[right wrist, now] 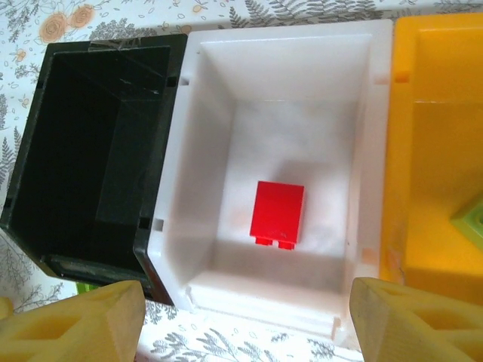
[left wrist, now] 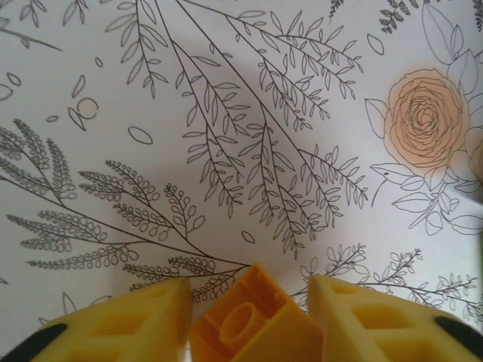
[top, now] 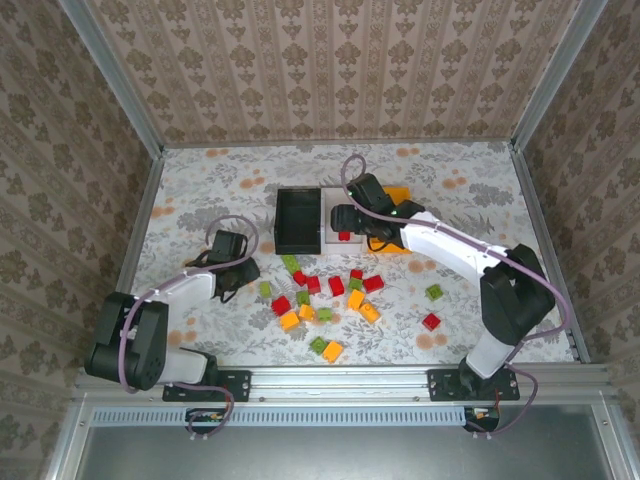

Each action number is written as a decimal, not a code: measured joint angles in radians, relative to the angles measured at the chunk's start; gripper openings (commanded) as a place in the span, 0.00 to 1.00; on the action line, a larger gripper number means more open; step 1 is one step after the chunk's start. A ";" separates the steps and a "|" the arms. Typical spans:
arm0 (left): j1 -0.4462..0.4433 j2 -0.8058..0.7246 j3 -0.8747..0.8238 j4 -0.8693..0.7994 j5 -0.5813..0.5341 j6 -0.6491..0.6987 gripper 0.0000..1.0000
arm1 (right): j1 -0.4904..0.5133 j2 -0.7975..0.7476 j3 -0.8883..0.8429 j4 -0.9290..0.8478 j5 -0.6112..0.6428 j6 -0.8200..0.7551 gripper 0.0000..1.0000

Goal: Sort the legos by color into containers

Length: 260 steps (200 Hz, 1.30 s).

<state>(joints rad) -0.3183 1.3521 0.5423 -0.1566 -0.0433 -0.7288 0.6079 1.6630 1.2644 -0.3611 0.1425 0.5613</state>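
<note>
The legos [top: 325, 290] lie loose in a red, green and orange-yellow scatter at the centre of the top view, just below the three joined bins. One red brick [right wrist: 278, 213] lies flat on the floor of the white bin [right wrist: 207, 98], touching no wall. That suggests white is the bin for red.

The black bin [right wrist: 90, 151] on its left looks empty. The orange-yellow bin [right wrist: 438, 136] on its right holds a pale green piece [right wrist: 472, 219] at the frame's right edge, probably a brick, though too little of it shows to be sure.

The right gripper [right wrist: 245, 320] hangs over the white bin's near rim. Its fingers are spread wide in the lower corners of its wrist view and nothing is between them. This reads as a drop just done, with the gripper free to fetch another brick.

The left gripper [left wrist: 249, 302] sits over bare floral table [top: 200, 190], left of the scatter in the top view. It is pinching an orange-yellow brick [left wrist: 253, 328], with a finger against each side and the hollow underside facing the camera. A grip across two flat sides should keep the brick from twisting on its way, most likely, to the black bin at the near end of the row.
</note>
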 measured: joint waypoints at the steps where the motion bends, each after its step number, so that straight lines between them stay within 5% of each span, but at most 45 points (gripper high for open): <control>1: 0.000 0.000 0.000 0.000 0.000 0.000 0.38 | 0.000 -0.002 -0.001 0.000 0.000 0.000 0.73; 51: -0.003 -0.021 -0.021 0.048 -0.001 -0.001 0.19 | 0.000 -0.078 -0.055 0.008 0.013 0.016 0.73; 122: -0.156 -0.130 0.199 -0.106 -0.010 0.025 0.19 | -0.022 -0.214 -0.225 0.023 0.035 0.048 0.73; 188: -0.212 0.195 0.495 -0.056 -0.015 0.074 0.18 | -0.058 -0.355 -0.393 0.021 0.047 0.082 0.74; 207: -0.213 0.287 0.542 -0.057 -0.022 0.083 0.21 | -0.065 -0.402 -0.423 0.017 0.056 0.092 0.74; 260: -0.224 0.370 0.634 -0.055 -0.020 0.103 0.59 | -0.093 -0.479 -0.465 -0.026 0.061 0.107 0.76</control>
<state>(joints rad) -0.5419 1.7222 1.1767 -0.2111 -0.0635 -0.6254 0.5152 1.1839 0.7998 -0.3870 0.2039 0.6682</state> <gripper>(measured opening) 0.530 0.761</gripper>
